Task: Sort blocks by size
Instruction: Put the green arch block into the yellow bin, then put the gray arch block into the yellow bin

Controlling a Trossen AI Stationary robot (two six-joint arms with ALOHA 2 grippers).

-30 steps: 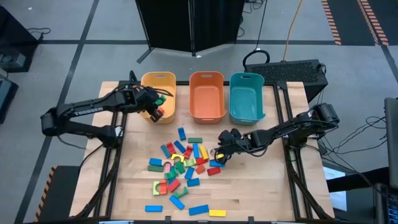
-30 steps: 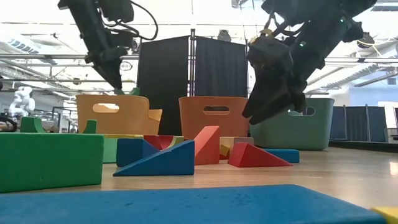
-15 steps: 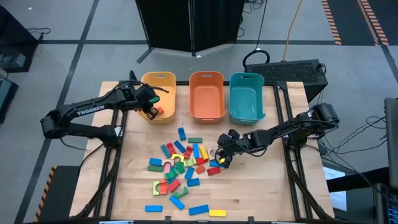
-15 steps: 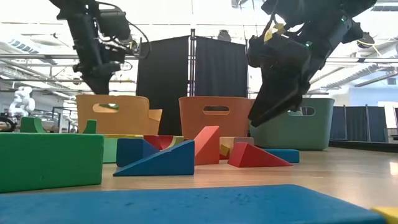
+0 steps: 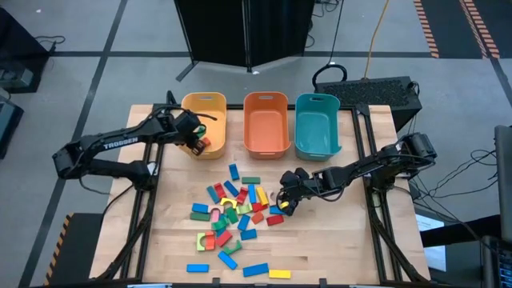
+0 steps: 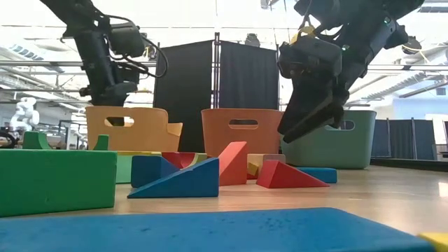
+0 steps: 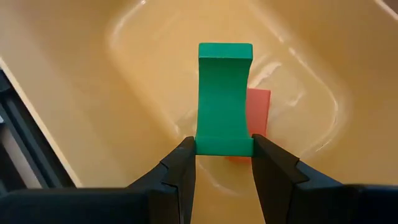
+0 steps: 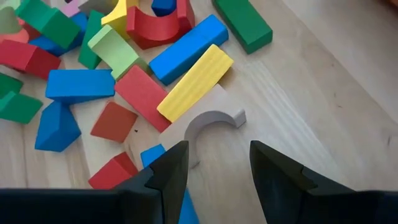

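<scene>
- Low view, nearest: blue block (image 6: 210,231) fills the bottom edge, cut off at the left and bottom; shape can't be told. Big green block (image 6: 56,180) cut off at the pic's left.
- Behind those: blue wedge (image 6: 178,183), red wedges (image 6: 287,175); rest of the pile overlaps, hard to separate.
- Blocks (image 5: 232,216) lie mid-table in a loose heap; a few strays near the front edge, e.g. yellow bar (image 5: 280,274). Bare wood to either side of the heap.
- Right gripper (image 5: 286,202) hangs at the heap's right edge, fingers apart, nothing between them. Wrist view: pale arch (image 8: 211,127) on the table just ahead, touching the yellow bar (image 8: 196,83); blue piece (image 8: 163,163) partly hidden by a finger.
- Left gripper (image 5: 196,142) over the yellow bin (image 5: 206,104), near its front wall, clamped on a green arch block (image 7: 224,99), held clear of the bin floor.
- Red block (image 7: 256,115) on the bin floor, mostly hidden behind the green one.
- Farthest: orange bin (image 5: 266,120), teal bin (image 5: 316,124) side by side along the back edge, narrow gaps between.
</scene>
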